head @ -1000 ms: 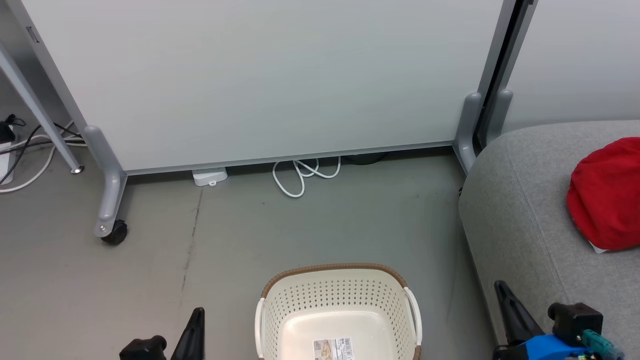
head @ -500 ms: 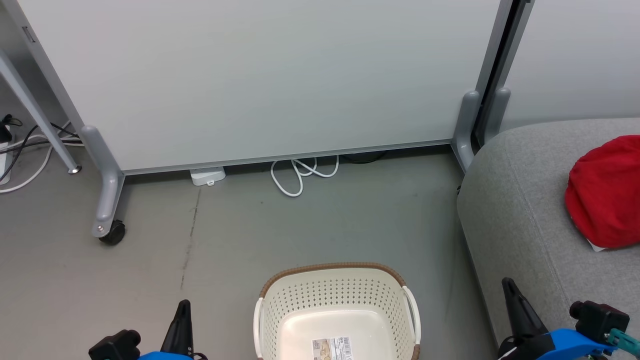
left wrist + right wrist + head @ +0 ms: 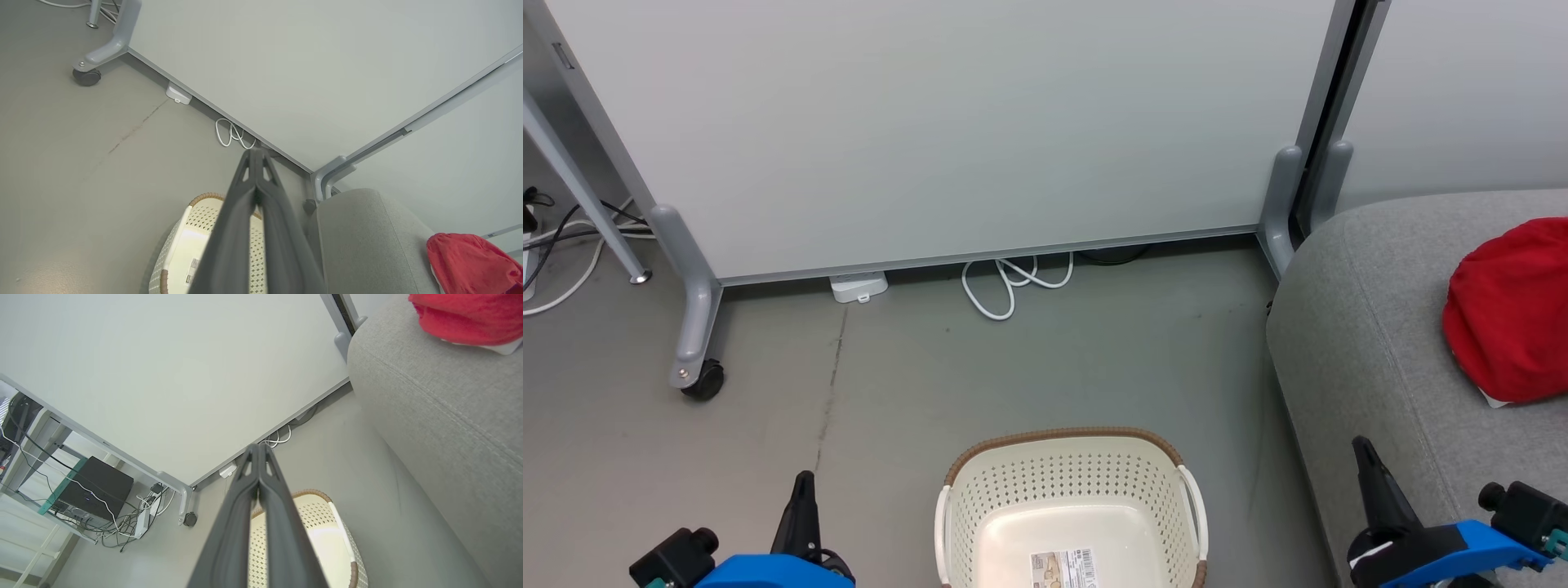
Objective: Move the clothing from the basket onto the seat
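The red clothing (image 3: 1507, 314) lies bunched on the grey seat (image 3: 1372, 343) at the right, also seen as clothing (image 3: 470, 263) and clothing (image 3: 470, 312) in the wrist views. The cream basket (image 3: 1070, 474) with a brown rim stands on the floor at the bottom centre; only a paper label shows inside. My left gripper (image 3: 803, 482) is shut, low at the left of the basket, holding nothing. My right gripper (image 3: 1361, 447) is shut beside the seat's front edge, empty too. In each wrist view the fingers (image 3: 255, 196) and fingers (image 3: 257, 486) press together above the basket.
A pale partition panel (image 3: 947, 131) on castor feet (image 3: 698, 376) stands behind the basket. A white cable loop (image 3: 1009, 286) and a small white box (image 3: 858, 286) lie at its base. More cables (image 3: 556, 237) trail at the far left. Grey floor lies between panel and basket.
Both grippers have moved slightly outward and up in the head view. The head view has shifted slightly; basket, seat and clothing stay put.
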### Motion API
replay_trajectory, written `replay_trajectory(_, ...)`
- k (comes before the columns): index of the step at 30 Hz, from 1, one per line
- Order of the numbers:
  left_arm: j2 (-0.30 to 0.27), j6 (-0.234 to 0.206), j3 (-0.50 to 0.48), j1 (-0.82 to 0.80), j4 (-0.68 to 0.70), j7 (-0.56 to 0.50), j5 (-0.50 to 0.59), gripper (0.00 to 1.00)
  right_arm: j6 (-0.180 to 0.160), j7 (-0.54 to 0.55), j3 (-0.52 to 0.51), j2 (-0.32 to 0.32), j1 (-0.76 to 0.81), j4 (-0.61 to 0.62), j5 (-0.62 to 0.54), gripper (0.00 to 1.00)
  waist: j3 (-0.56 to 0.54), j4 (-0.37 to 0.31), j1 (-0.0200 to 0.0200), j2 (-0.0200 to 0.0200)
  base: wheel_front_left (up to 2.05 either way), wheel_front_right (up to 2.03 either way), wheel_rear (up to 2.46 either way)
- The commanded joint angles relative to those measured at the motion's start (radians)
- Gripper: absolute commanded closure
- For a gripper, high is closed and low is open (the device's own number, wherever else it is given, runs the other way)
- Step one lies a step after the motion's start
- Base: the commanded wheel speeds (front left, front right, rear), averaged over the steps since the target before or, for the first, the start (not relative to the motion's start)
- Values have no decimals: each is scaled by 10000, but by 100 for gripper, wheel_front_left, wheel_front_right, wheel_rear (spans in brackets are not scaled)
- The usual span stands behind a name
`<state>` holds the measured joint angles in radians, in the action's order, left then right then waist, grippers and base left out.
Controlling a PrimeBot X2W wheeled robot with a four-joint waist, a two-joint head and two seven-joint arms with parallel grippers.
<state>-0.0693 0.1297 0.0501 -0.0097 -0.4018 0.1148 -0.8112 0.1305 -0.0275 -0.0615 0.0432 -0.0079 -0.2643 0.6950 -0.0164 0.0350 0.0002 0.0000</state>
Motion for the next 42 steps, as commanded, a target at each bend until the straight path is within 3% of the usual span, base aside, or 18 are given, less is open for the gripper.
replay_trajectory(1, -30, 5, -80, -347, 201, -70, -262, 100, 2, 36, -39, 46, -276, 163, 328, 100, 2, -3, -1, 0, 0, 0, 0)
replay_trajectory(42, 88, 10, -965, -743, 979, -1311, -4509, 100, 4, 799, -314, 78, -731, 202, 5188, 100, 88, -158, -2, 0, 0, 0, 0)
